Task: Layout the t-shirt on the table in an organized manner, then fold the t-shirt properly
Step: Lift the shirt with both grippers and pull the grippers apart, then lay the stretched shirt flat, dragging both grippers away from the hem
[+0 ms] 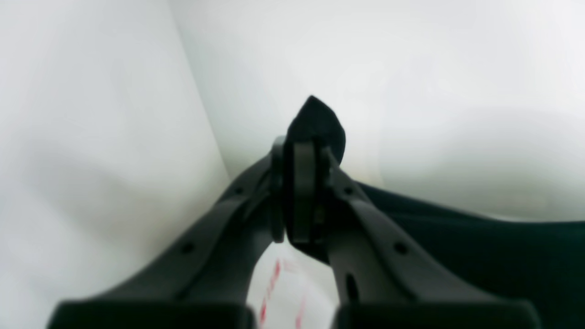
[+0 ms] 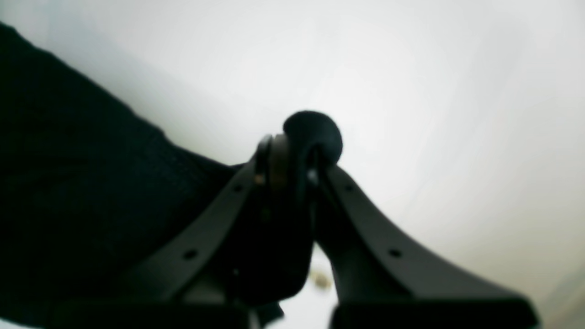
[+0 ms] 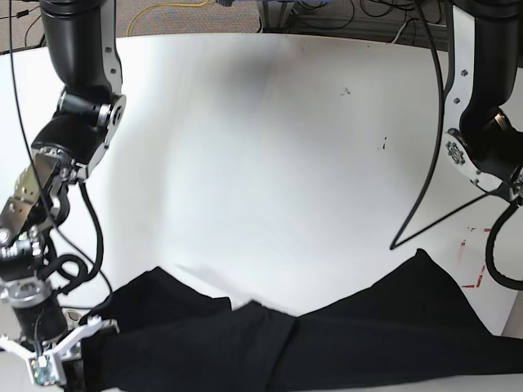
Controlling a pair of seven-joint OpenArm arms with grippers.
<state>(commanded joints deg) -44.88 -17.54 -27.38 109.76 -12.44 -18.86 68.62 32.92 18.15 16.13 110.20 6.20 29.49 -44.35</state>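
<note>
T-shirt (image 3: 343, 343) bunched along near table (image 3: 270, 147) edge, left tool (image 1: 304, 151) and right tool (image 2: 297, 151) each clamping cloth

floor (image 3: 343, 20): dark strip showing past the table's far edge, top of base view
yellow cable (image 3: 167, 10): runs loose along the floor, upper left-centre, curving toward the table edge
dark cables (image 3: 372, 10): tangled bundle on the floor, upper right-centre, several loops overlapping
dark furniture base (image 3: 282, 12): legs or a stand just beyond the far edge, detail too small to resolve
white cable (image 3: 402, 31): short light-coloured run near the dark bundle, just beside the far edge
wrist views: red marks on the table in the left, a small tan spot in the right, background is otherwise blurred white
</note>
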